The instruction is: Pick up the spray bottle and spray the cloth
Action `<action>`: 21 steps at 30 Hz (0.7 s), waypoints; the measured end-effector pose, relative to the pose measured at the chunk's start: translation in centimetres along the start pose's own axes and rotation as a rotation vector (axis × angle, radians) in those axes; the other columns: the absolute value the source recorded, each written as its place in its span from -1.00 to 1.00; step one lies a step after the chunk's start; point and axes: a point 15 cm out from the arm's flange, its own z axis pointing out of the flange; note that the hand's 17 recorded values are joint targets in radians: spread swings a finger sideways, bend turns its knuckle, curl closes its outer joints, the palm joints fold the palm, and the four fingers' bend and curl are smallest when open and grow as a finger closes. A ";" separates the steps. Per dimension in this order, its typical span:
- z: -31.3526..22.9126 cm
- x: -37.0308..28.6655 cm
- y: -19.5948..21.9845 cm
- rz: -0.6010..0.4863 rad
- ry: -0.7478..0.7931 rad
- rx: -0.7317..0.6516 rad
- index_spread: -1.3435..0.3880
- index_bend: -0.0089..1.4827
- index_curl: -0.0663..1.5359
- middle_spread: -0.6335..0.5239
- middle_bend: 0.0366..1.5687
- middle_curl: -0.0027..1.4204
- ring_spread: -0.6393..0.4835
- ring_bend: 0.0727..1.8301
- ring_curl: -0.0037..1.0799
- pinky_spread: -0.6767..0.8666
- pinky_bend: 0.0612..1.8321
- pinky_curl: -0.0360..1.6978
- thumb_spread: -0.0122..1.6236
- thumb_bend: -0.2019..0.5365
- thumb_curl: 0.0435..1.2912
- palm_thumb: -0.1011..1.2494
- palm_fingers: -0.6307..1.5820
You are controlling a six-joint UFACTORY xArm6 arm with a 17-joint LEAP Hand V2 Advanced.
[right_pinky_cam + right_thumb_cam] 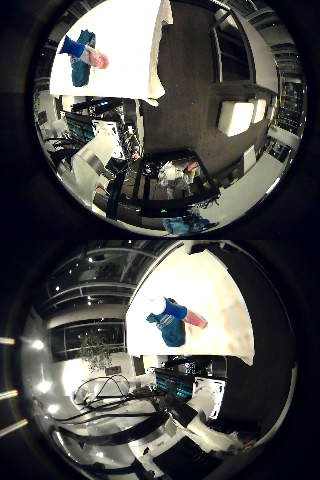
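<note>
A spray bottle [86, 53] with a blue head and a pinkish body rests on a crumpled teal cloth [80, 74]. Both are on a white table top [125, 45], near one of its ends. The thumb side view shows the same bottle [180, 312] lying across the cloth [173, 334] on the table [215, 285]. They look small, so my hand is well away from them and high above the table. No part of the hand shows in either view.
Dark carpet [185, 75] runs beside the table. White cushioned seats [235, 117] stand on it near dark shelving [232, 50]. A desk with lit screens [175, 382] and loose clutter [172, 175] lie past the table's edge. A potted plant [95, 352] stands by the windows.
</note>
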 end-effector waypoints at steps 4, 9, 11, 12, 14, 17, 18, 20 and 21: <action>-0.3 0.1 0.0 0.005 -0.013 0.031 0.12 -0.77 -0.56 0.18 -0.79 -0.55 0.54 -0.87 -0.65 0.32 -0.81 -0.58 0.19 -0.53 -0.59 -0.01 -0.43; -0.6 0.5 0.2 0.025 -0.030 0.065 0.13 -0.77 -0.56 0.18 -0.80 -0.54 0.53 -0.86 -0.62 0.33 -0.80 -0.58 0.19 -0.53 -0.58 -0.01 -0.41; -0.7 0.6 0.2 0.034 -0.040 0.077 0.13 -0.77 -0.56 0.18 -0.79 -0.55 0.53 -0.86 -0.61 0.33 -0.80 -0.58 0.18 -0.53 -0.58 -0.02 -0.41; -0.6 0.6 0.1 0.034 -0.048 0.083 0.13 -0.77 -0.56 0.18 -0.79 -0.54 0.53 -0.86 -0.60 0.33 -0.80 -0.58 0.18 -0.54 -0.59 -0.03 -0.41; -0.6 0.8 0.0 0.038 -0.062 0.099 0.13 -0.77 -0.56 0.19 -0.80 -0.55 0.53 -0.86 -0.59 0.33 -0.80 -0.57 0.18 -0.53 -0.59 -0.03 -0.40; -0.6 1.2 -0.1 0.044 -0.084 0.130 0.15 -0.77 -0.56 0.20 -0.79 -0.54 0.53 -0.86 -0.58 0.33 -0.79 -0.57 0.19 -0.53 -0.58 -0.03 -0.39; -0.6 1.4 -0.2 0.045 -0.089 0.145 0.15 -0.76 -0.56 0.19 -0.78 -0.54 0.52 -0.87 -0.58 0.33 -0.79 -0.57 0.19 -0.53 -0.58 -0.03 -0.38; -0.5 1.6 -0.3 0.049 -0.104 0.172 0.16 -0.77 -0.56 0.18 -0.78 -0.54 0.51 -0.86 -0.58 0.34 -0.80 -0.58 0.19 -0.53 -0.58 -0.03 -0.37; 0.0 1.5 -0.2 0.053 -0.120 0.175 0.16 -0.77 -0.56 0.18 -0.78 -0.53 0.51 -0.86 -0.58 0.34 -0.80 -0.58 0.20 -0.52 -0.58 -0.03 -0.37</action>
